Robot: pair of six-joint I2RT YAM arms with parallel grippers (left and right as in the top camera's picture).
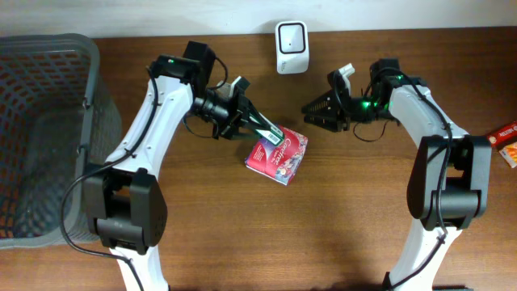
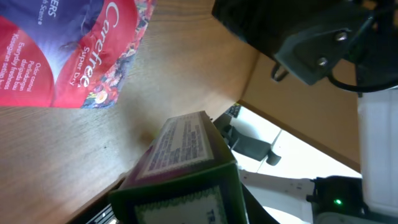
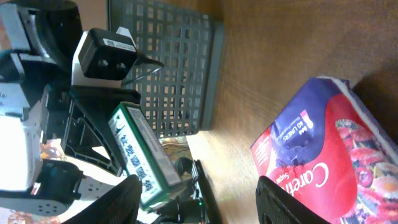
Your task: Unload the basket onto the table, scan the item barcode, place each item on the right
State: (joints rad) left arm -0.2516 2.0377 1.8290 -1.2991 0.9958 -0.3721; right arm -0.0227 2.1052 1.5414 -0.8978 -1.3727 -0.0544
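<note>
Green box [image 1: 266, 129] is clamped between the left gripper [image 1: 254, 122] fingers, at the upper-left corner of the red pack [image 1: 277, 156] as seen from overhead; the right gripper [image 1: 316, 113] hovers to the pack's upper right, fingers spread, holding nothing; the white scanner [image 1: 291, 47] stands well beyond the pack; a grey basket [image 1: 87, 56] lies far to its left.
</note>
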